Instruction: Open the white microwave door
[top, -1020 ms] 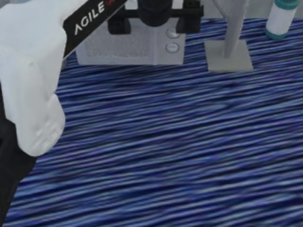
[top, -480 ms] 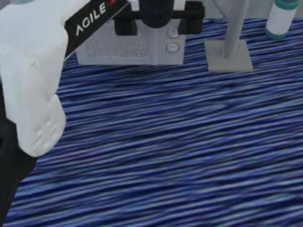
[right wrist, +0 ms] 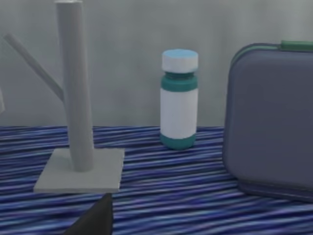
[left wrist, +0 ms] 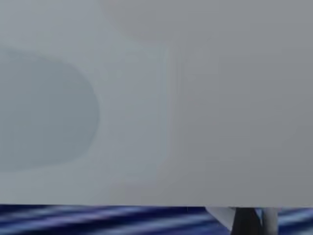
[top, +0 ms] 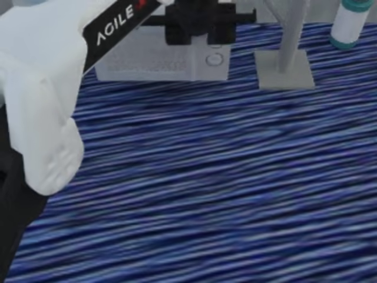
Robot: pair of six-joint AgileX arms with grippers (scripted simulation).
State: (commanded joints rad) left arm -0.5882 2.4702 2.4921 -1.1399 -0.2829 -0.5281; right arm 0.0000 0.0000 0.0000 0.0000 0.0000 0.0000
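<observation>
top view showing "agile" lettering on left arm, left gripper reaching over one white microwave at table's far left, grip unclear, door lying shut, one knob showing, one grey stand, one bottle

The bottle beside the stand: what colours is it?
White bottle with teal bands, pale blue cap; right wrist view.
</observation>
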